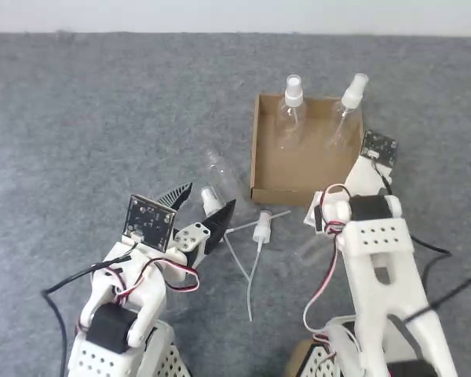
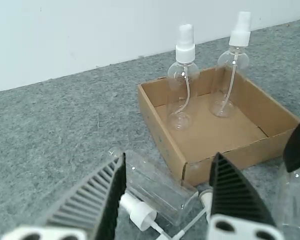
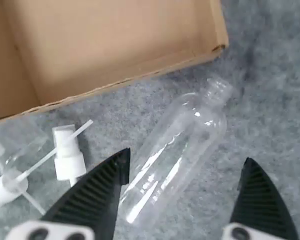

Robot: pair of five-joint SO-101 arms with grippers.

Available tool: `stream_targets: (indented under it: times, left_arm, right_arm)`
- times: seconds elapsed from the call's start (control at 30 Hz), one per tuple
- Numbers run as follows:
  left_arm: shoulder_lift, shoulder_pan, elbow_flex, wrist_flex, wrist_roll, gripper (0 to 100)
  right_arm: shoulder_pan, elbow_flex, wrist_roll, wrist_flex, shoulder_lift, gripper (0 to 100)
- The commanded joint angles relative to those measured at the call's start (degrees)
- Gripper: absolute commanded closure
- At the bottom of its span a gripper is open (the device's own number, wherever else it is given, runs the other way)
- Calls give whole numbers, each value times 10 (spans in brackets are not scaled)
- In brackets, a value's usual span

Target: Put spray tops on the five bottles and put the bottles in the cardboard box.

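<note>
1. The left tool [image 1: 198, 207] hangs low over the grey table [image 1: 102, 118], its arm bent forward. The jaws are released and spread wide, grasping nothing.
2. Between those jaws a clear bottle [image 2: 157, 184] lies on its side with a white spray top [image 2: 138, 214] at its near end. Whether the top is screwed on cannot be told.
3. The right tool [image 3: 187, 162] points down just before the cardboard box [image 1: 256, 149], jaws wide apart, straddling an uncapped bottle [image 3: 180, 145] that lies on the table.
4. Two capped bottles [image 1: 289, 118] stand upright by the box's far wall.
5. A loose spray top [image 1: 261, 228] with its tube lies between the arms.
</note>
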Motion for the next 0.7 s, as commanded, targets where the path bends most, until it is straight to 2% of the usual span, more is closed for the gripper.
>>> stream_targets:
  times: [0.0,0.13,0.47,0.67]
  left_arm:
    - [-9,-1,-1,-18,-3,751]
    - [-9,-1,-1,-18,-3,751]
    - [-9,-1,-1,-18,-3,751]
    - [-9,-1,-1,-18,-3,751]
  right_arm:
    - [-5,-3,-50,-17,34,708]
    - [0,-3,-78,-42,73,708]
    - [109,-3,-77,-65,130,713]
    - [165,-3,-35,-65,130,713]
